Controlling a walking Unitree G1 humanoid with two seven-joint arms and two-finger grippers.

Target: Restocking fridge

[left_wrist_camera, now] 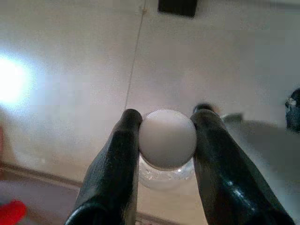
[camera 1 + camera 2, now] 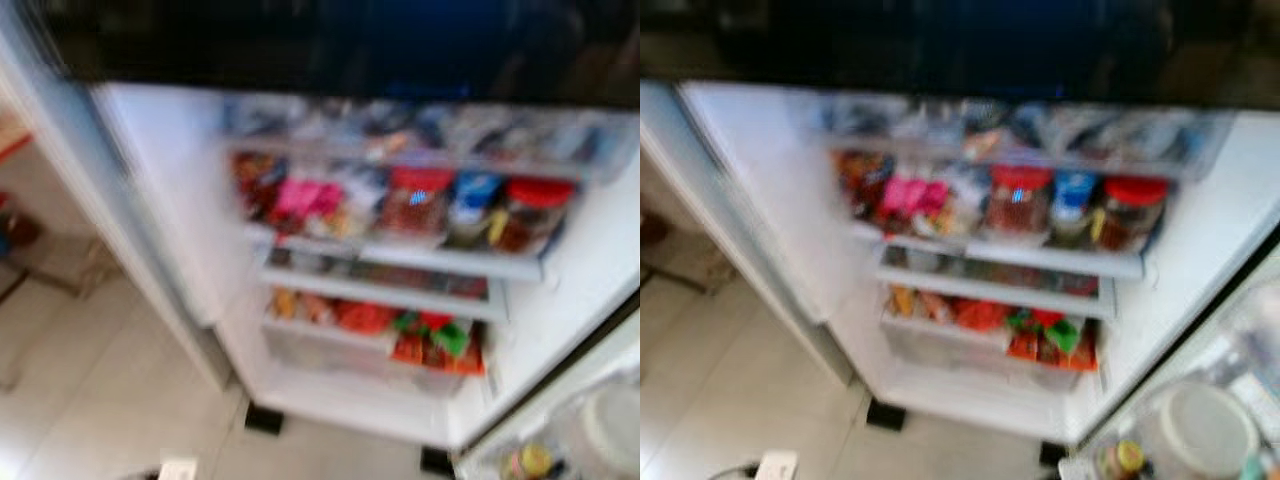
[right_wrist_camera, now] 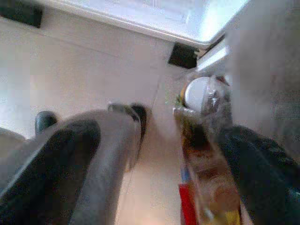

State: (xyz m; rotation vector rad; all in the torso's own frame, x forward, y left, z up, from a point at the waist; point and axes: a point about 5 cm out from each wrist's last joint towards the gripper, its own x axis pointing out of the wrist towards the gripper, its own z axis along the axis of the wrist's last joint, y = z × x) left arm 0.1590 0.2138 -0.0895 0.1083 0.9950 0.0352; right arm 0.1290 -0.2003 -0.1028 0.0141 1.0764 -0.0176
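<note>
left gripper [image 1: 165, 126] clenched on white-capped bottle [image 1: 167, 138], cap between its fingers | right gripper [image 3: 159, 154] spread, holding nothing | fridge shelves ahead, crowded | advice: keep bottle upright, choose a free gap

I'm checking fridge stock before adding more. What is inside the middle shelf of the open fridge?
The middle fridge shelf holds a row of items: red-lidded jars, a blue-topped container and pink packets. Blur hides labels, and the shelf's front rail covers their bases.

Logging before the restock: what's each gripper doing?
Left gripper: shut on a white-capped bottle.
Right gripper: open, holding nothing.
</note>
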